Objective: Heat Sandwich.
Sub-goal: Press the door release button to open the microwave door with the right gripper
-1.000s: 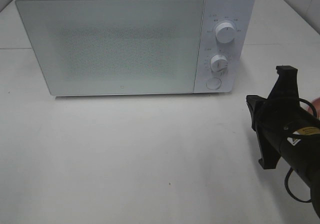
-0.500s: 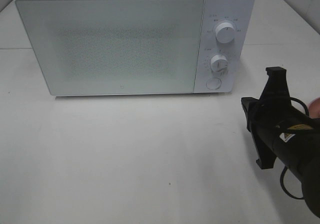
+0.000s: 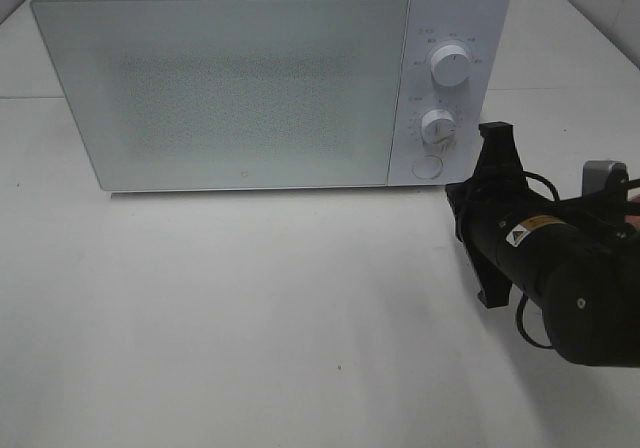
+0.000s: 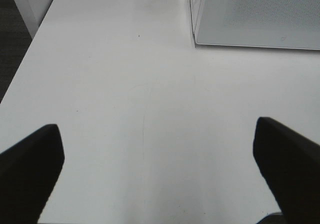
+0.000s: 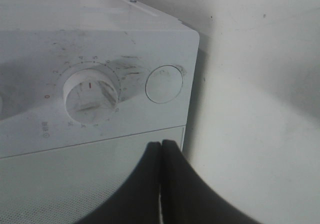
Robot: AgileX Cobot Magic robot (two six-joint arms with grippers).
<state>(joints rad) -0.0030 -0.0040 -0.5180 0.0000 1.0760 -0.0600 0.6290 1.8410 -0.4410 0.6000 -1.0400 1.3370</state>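
Right claw [image 5: 161, 145]: shut, with its two dark fingers [image 5: 145, 184] pressed flat together and no gap between them, holding nothing.
Right claw's place: at the right side of the desk [image 3: 250, 318], close in front of the microwave [image 3: 220, 88]. Its tips lined up with the seam between the door [image 3: 230, 158] and the control panel [image 3: 468, 98], near the round button [image 3: 428, 166]. Whether they touched the front could not be told.
Left claw [image 4: 156, 126]: spread wide and empty, with only bare desk showing between its two dark fingers [image 4: 32, 166].
Left claw's place: above the desk, ahead of the microwave's left front corner and well apart from it.
Sandwich: not visible in any view, so where it lay could not be told.
Microwave: white, standing at the back of the desk with its front facing forward.
Door: closed, pale and speckled — nothing could be made out through it.
Control panel: on the right end of the front, white, carrying two knobs with the round button under them.
Upper knob [image 3: 452, 66]: white, ringed by small printed marks.
Lower knob [image 3: 438, 125]: white, just above the round button; in the right wrist view it showed a thin dark line on its face.
Round button: white and flush, at the bottom of the panel.
Right arm [image 3: 560, 268]: black and bulky, with a loose cable looping beside it.
Desk: white and matte.
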